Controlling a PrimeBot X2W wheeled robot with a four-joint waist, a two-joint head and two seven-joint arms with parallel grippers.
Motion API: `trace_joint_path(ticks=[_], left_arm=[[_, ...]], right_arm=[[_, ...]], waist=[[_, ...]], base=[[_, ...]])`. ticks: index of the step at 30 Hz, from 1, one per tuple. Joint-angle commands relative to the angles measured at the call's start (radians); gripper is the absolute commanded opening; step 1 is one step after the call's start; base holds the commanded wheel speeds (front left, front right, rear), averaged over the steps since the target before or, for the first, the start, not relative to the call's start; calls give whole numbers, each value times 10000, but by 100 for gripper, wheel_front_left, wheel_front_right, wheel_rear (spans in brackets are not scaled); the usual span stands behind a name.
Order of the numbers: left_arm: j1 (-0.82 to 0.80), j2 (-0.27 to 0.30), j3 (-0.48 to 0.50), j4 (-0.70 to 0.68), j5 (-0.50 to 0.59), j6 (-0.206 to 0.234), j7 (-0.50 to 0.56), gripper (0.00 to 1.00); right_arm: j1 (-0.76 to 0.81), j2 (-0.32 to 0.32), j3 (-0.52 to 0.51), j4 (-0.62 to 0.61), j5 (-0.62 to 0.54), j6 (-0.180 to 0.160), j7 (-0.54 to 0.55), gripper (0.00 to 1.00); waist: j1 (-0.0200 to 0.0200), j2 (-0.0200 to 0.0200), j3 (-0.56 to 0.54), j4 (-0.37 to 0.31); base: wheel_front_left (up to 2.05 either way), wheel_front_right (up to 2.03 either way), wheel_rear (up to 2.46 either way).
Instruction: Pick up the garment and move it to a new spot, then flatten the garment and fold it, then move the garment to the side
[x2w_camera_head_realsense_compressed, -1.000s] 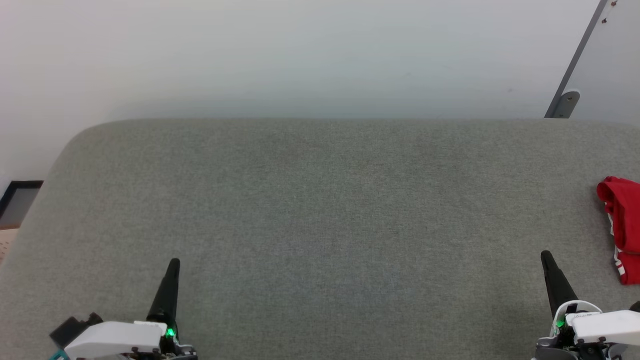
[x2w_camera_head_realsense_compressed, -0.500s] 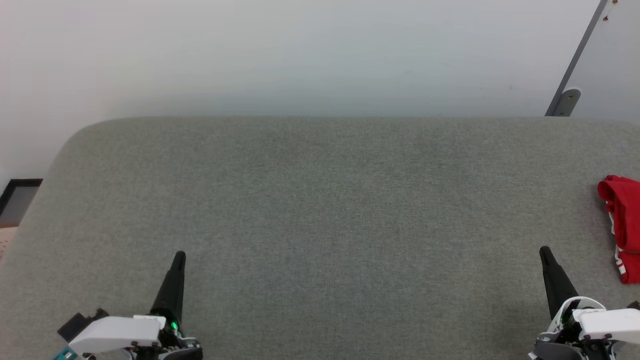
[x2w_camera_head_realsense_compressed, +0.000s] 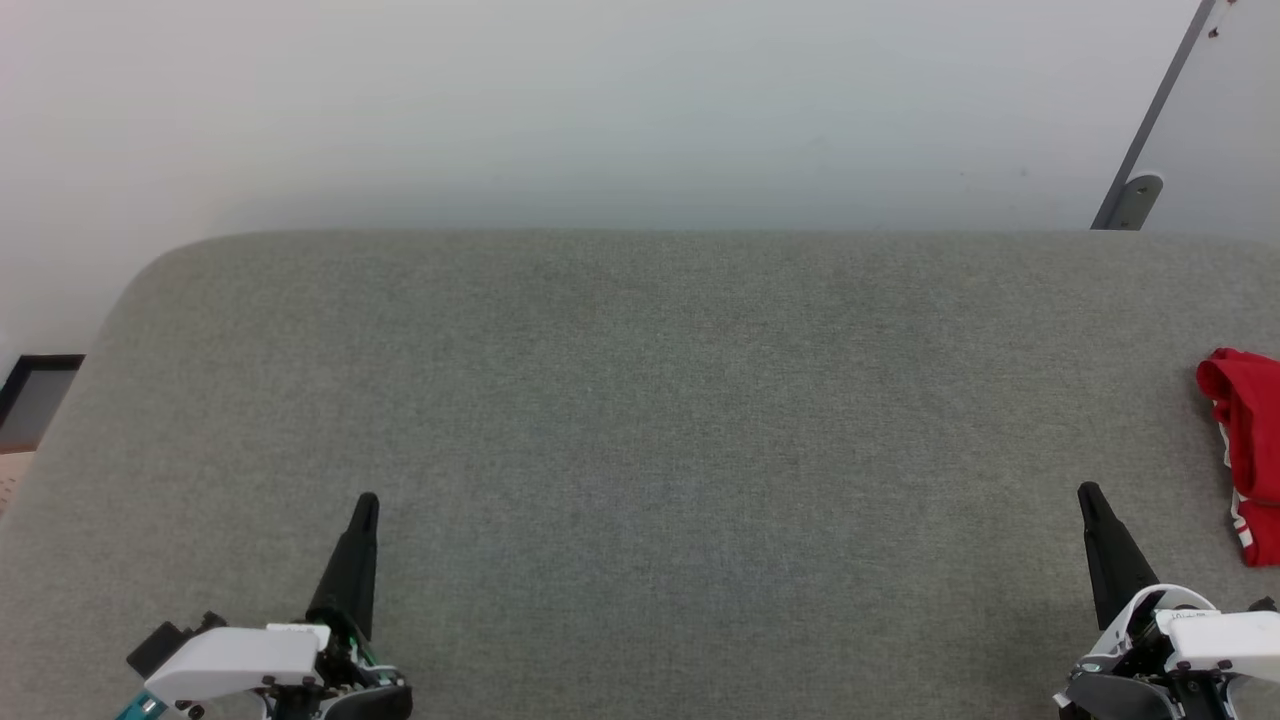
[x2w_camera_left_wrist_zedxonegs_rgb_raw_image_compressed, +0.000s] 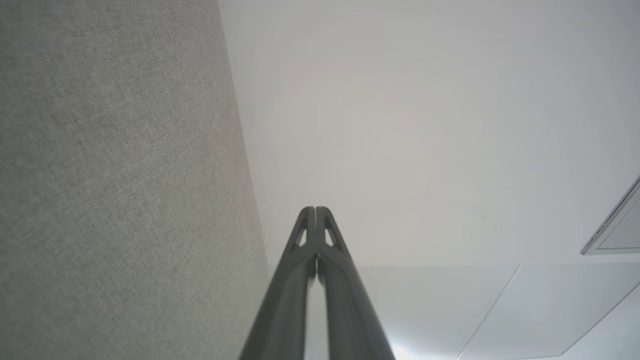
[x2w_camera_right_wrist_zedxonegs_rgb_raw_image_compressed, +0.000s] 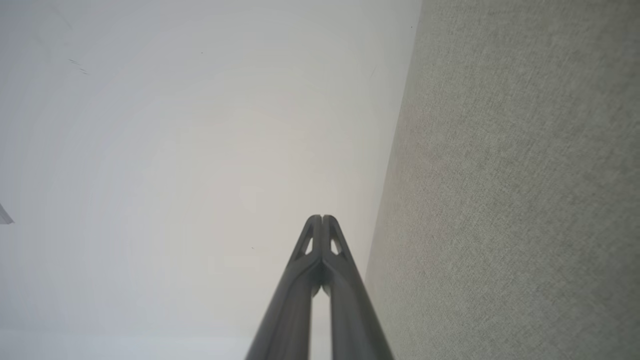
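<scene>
Red and bunched, the garment lies at the right edge of the head view on the grey padded surface, partly cut off. Over the last second the left gripper and right gripper, fingers pressed together on nothing, crept slightly up-frame from the lower corners. That fits arms readying for a pickup or resting after setting it aside.

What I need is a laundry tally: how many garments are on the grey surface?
1. The garment lies at the surface's right edge, cut off by the frame; others may lie beyond.
</scene>
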Motion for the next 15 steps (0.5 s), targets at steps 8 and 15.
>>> trace_joint_path(ticks=[8,15], left_arm=[[-99,-5,20,9,-26,-53,22,0],[-98,-5,21,8,-27,-53,21,0]], right_arm=[[-24,37,-10,4,38,-14,23,0],[-24,37,-9,4,39,-14,22,0]], waist=[[0,0,0,0],[0,0,0,0]], base=[[0,0,0],[0,0,0]])
